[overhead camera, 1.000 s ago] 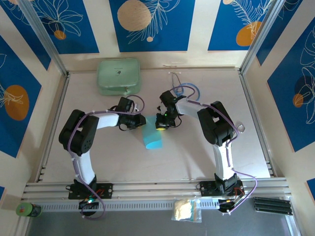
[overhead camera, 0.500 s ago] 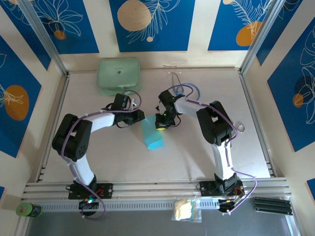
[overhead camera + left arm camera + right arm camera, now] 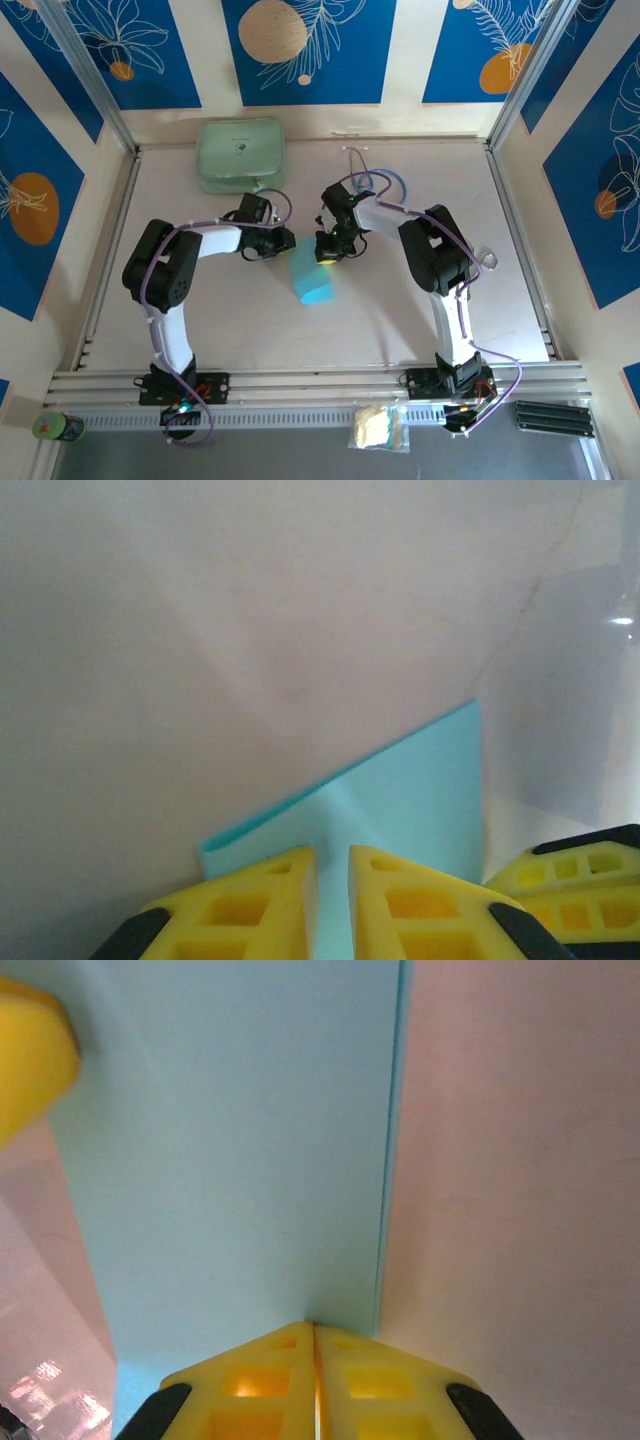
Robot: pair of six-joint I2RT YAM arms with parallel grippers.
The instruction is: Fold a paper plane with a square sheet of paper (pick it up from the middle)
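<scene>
**A:** From above, where's the sheet of paper point(image 3: 312, 282)?

**B:** Mid-desk point(image 3: 400, 320), doubled over, its rounded fold toward the arms' bases. The right hand point(image 3: 325, 252) holds its far edge; the left hand is at the sheet, part open.

**A:** Left wrist view?

**B:** The fingers are nearly together, not yet clamped on the sheet.

**A:** Right wrist view?

**B:** The fingers are pressed together on the layered edge. I'd keep the edges aligned, lower both hands evenly, then flatten the fold.

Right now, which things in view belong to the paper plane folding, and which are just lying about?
In the job:
- light-blue folded sheet of paper
- left claw and right claw, only the right pinching it

Lying about:
- mint-green rounded case
- blue-tubed stethoscope
- small clear plastic bag
</scene>
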